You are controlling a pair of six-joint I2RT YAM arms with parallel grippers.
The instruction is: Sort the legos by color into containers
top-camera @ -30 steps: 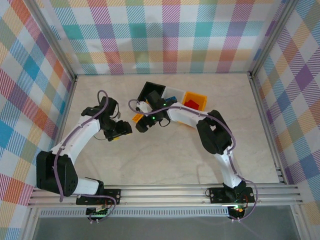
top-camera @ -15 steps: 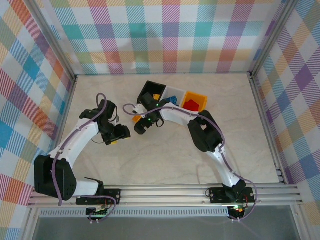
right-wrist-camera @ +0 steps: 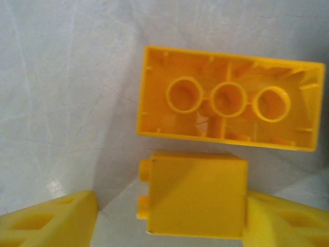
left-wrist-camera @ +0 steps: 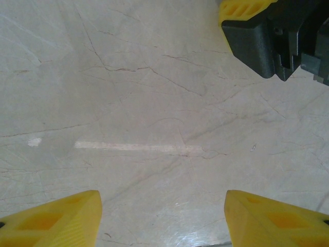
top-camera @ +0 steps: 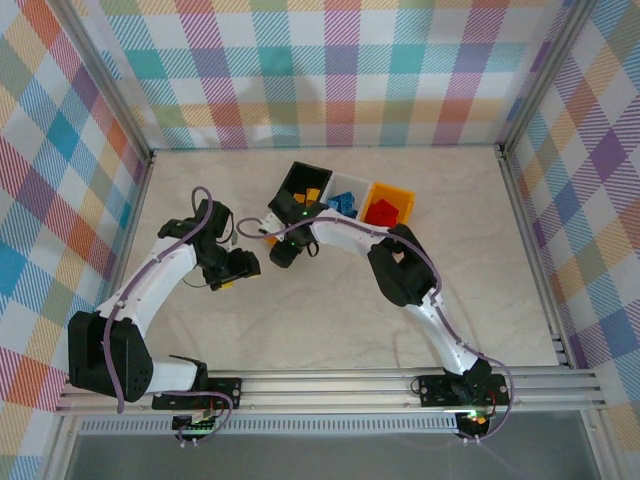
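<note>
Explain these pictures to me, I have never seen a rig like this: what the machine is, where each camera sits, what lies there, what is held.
The machine is two robot arms, a left arm and a right arm, bolted at the near edge of a table. Each ends in a two-finger gripper.

The overhead picture looks down from above and behind them. At the far side stand a black bin, a white bin and a yellow-orange bin, with bricks inside.

The other two pictures come from cameras on the wrists. The left gripper stands open over bare table and holds nothing. The right gripper is open around a small yellow brick lying on its side. A gap shows beside one finger, so it is not clamped. Close by lies a longer yellow brick, upside down.
</note>
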